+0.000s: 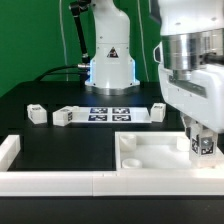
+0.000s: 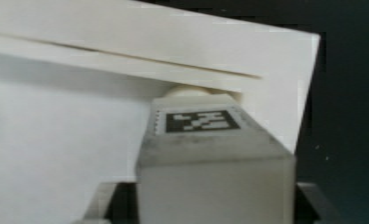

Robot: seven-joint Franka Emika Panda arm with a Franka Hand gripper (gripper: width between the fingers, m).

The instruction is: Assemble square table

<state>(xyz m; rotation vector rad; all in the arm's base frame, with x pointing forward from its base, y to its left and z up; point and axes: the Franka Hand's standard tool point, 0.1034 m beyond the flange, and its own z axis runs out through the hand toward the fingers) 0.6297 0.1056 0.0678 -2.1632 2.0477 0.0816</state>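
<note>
The square table top (image 1: 150, 152) lies white and rimmed at the front of the exterior view's right. My gripper (image 1: 203, 138) is shut on a white tagged leg (image 1: 204, 146) and holds it upright over the top's front right corner. In the wrist view the leg (image 2: 207, 165) fills the space between the dark fingers (image 2: 119, 200), its tag facing the camera. Its far end meets the top's corner (image 2: 199, 92) by the raised rim; the contact is hidden. Three loose legs lie behind: one (image 1: 37, 114) on the left, one (image 1: 68, 115) beside it, one (image 1: 157, 110) on the right.
The marker board (image 1: 110, 113) lies flat in front of the robot base (image 1: 110, 60). Low white border walls run along the front (image 1: 60, 182) and up the left side (image 1: 8, 150). The table surface is black.
</note>
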